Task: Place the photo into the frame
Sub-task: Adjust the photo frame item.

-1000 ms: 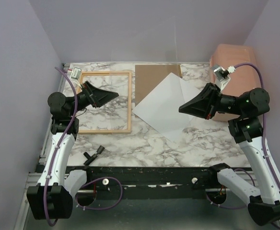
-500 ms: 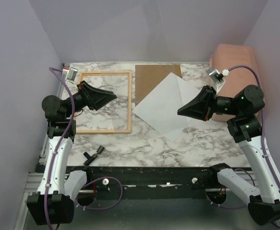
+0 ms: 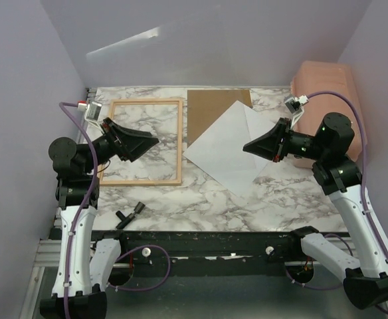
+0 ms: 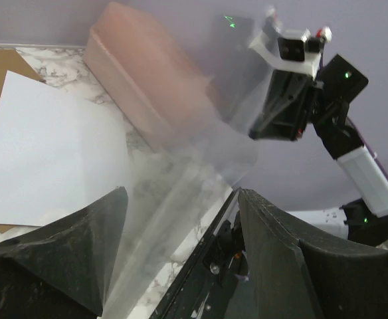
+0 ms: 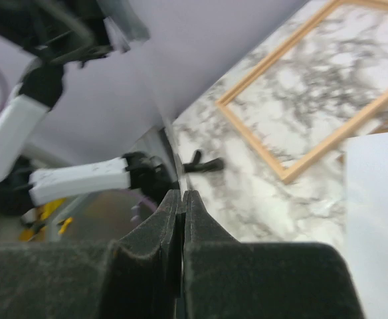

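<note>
You have the marble table (image 3: 280, 193) with the frame (image 3: 180, 143) lying flat on its left half, marble showing through the opening. The photo (image 3: 224, 149) lies just right of it, white side up and turned like a diamond. Its left corner is just beside the frame's right rail and its top corner lies over the brown backing board (image 3: 210, 106). A pink box (image 3: 327, 83) stands at the far right. A clear sheet (image 4: 181, 179), blurred, hangs in the air between your two arms. Your right gripper (image 5: 183, 196) is pressed fully closed, and the sheet's thin edge seems to run out from between its pads. Your left gripper (image 3: 155, 141) is spread wide with the sheet's lower part passing through the gap, gripping nothing. A small black part (image 3: 131, 212) lies by the near edge.
</note>
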### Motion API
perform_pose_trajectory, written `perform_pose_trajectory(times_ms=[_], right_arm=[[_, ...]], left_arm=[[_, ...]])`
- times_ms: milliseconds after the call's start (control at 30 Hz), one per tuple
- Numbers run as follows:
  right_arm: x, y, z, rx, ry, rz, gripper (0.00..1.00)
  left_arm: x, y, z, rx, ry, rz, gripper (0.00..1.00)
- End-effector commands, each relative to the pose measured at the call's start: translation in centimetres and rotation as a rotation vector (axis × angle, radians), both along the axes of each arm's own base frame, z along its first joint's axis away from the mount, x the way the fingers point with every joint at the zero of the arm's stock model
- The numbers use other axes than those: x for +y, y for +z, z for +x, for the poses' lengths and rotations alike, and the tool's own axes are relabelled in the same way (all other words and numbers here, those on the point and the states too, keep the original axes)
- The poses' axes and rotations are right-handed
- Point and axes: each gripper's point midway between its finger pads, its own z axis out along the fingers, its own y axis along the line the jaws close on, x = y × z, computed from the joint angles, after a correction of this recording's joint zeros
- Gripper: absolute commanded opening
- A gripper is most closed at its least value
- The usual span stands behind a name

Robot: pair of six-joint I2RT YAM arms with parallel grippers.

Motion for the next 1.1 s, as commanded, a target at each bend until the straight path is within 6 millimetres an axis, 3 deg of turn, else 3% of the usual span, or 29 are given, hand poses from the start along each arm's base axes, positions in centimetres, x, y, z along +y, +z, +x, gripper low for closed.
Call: perform_pose_trajectory(times_ms=[0, 333, 600, 767, 933, 1067], right_arm=[[-2.0, -0.2, 3.8, -0.002, -0.279, -0.058, 0.01], [-2.4, -0.7, 4.8, 0.028, -0.339, -0.049, 0.01], [-2.0, -0.8, 4.9, 0.047, -0.324, -0.016, 0.01], [-1.5, -0.7, 4.6, 0.053, -0.291, 0.014, 0.01], [-1.2, -1.1, 4.6, 0.078, -0.269, 0.021, 0.1], [-0.7, -1.3, 4.6, 0.09, -0.233, 0.028, 0.15]], left_arm=[[-0.3, 0.6, -2.4, -0.068, -0.006, 0.069, 0.71], [-0.3, 0.8, -3.2, -0.063, -0.007, 0.072, 0.7], [-0.2, 0.5, -3.1, -0.049, 0.006, 0.057, 0.62], [-0.2, 0.2, -2.7, -0.031, 0.012, 0.041, 0.46], [0.0, 0.4, -2.4, -0.043, 0.042, 0.027, 0.19], [0.2, 0.3, -2.2, -0.035, 0.063, 0.018, 0.03]])
